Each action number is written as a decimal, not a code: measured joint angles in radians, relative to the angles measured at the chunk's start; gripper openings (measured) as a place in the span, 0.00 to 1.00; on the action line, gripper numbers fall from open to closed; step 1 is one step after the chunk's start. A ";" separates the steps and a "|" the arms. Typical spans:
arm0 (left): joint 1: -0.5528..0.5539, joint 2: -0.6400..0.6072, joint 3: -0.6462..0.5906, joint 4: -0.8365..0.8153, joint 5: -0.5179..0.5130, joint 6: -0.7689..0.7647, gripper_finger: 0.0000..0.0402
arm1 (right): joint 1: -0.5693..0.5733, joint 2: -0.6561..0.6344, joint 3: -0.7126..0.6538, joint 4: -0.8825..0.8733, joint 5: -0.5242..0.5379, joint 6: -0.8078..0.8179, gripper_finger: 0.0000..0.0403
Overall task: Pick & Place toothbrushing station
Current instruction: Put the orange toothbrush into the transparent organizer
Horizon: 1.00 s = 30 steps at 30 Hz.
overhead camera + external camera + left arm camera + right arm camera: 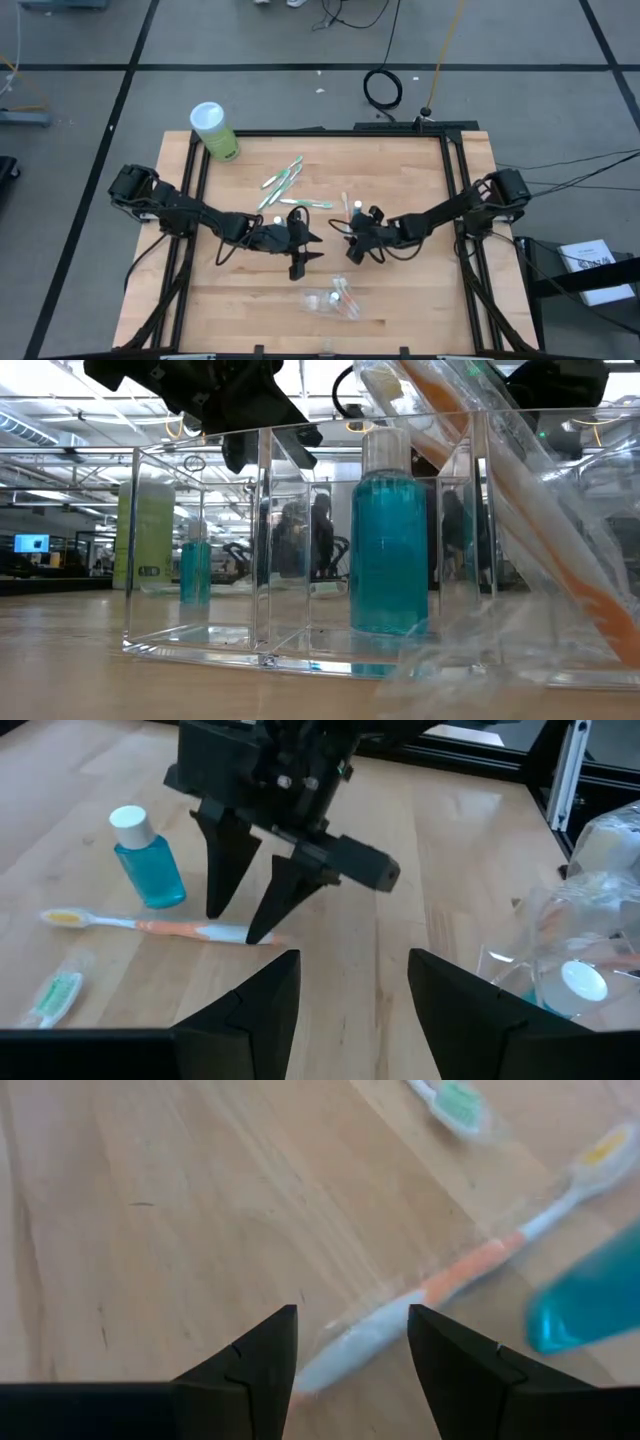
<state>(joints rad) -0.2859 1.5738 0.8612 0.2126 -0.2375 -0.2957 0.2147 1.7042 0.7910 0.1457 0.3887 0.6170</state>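
Note:
An orange-and-white toothbrush (150,927) lies flat on the wooden table beside a small blue white-capped bottle (148,860). My right gripper (237,925) (352,250) is open, slanting down over the toothbrush's handle end (345,1348). My left gripper (345,990) (303,258) hovers open and empty just left of it. A clear divided holder stands nearer the front edge, with a blue bottle (388,550) and two orange brushes (560,560) in it. Green-white toothbrushes (285,180) lie farther back. My right gripper's fingertips (258,932) stand at the handle end of the orange-and-white toothbrush, coming from above at a slant. Whether they touch it, I cannot tell. The toothbrush lies flat on the table.
A tall green bottle with a white cap (215,130) stands at the far left corner. Another green-headed toothbrush (55,995) lies near the orange one. Black frame rails (455,190) run along the table's edges.

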 joint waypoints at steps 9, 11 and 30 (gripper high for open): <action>0.000 0.000 0.000 -0.003 0.000 0.004 0.49 | -0.031 0.066 0.003 -0.013 -0.004 0.017 0.45; 0.000 0.000 0.000 -0.008 0.000 0.004 0.49 | -0.032 0.068 0.005 -0.040 -0.034 0.025 0.43; 0.000 0.000 0.000 -0.008 0.001 0.029 0.49 | 0.101 -0.105 0.002 -0.681 -0.264 0.263 0.17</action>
<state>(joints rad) -0.2863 1.5738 0.8612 0.2047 -0.2363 -0.2665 0.3154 1.5988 0.7925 -0.5357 0.1249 0.8802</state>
